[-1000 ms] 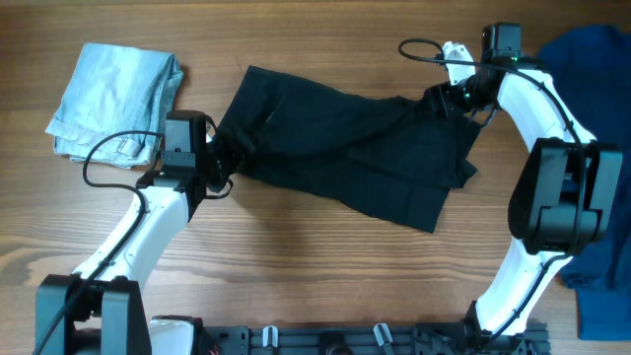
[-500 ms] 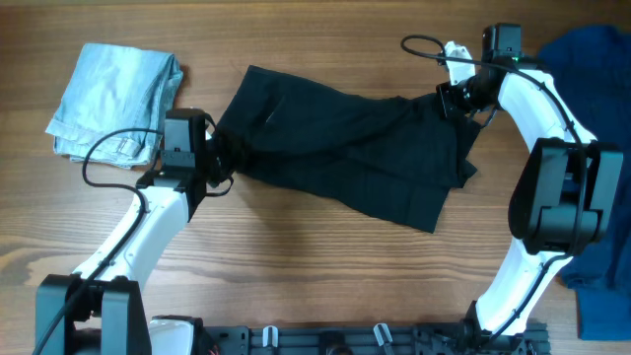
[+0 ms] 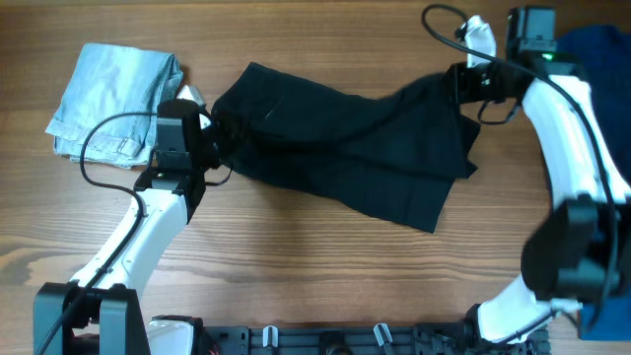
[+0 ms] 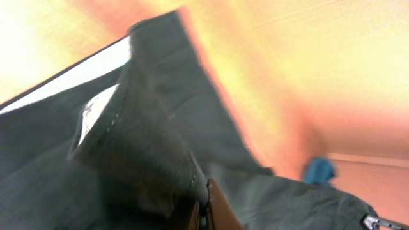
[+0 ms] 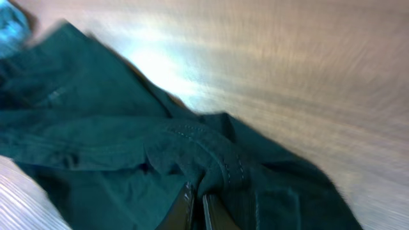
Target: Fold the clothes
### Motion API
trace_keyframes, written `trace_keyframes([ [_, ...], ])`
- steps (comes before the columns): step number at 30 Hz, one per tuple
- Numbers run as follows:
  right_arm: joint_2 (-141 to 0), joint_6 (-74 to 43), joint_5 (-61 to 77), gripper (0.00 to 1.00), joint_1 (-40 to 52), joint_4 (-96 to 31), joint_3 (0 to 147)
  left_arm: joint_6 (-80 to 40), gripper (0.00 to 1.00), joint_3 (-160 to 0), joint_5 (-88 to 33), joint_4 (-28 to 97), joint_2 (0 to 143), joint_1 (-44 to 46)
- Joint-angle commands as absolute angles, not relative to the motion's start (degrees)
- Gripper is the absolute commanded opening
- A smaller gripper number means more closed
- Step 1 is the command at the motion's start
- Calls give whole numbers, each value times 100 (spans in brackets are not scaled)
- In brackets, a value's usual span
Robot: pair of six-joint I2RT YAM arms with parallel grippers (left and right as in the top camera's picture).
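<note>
Right wrist: shorts (image 5: 121,150) between fingers (image 5: 212,216)

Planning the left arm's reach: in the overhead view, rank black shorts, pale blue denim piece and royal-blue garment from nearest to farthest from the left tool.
1. black shorts, gripped by the left tool, centre.
2. pale blue denim piece, just to its left.
3. royal-blue garment, far right edge.

Looked like a robotics lab bench: wood-grain table (image 3: 296,266), white left arm (image 3: 138,232) and right arm (image 3: 564,133) rising from a black mounting rail (image 3: 325,340) at its near edge, exposed cables (image 3: 99,135) looping off both wrists.
</note>
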State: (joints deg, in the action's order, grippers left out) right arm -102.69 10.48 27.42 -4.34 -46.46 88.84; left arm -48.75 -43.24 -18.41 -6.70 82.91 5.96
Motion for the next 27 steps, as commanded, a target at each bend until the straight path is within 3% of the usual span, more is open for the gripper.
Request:
trace_keyframes([
  [1,-9647,740,2497,4,-469,-4617,8882,-4827,4,-4431,-2180,-1479,8132,628],
  [9,-9714,451,1625,4,-469,-4563,8875,-4825,4,-4431,-1649,-2733,8302,628],
  [15,-10088,443,1162,4,-469,-4150,8875,-4823,4,-4584,-1540,-4259,9231,718],
  [27,-10794,384,438,4,-471,-3059,8875,-4491,4,-7161,-1857,-3837,11574,1100],
])
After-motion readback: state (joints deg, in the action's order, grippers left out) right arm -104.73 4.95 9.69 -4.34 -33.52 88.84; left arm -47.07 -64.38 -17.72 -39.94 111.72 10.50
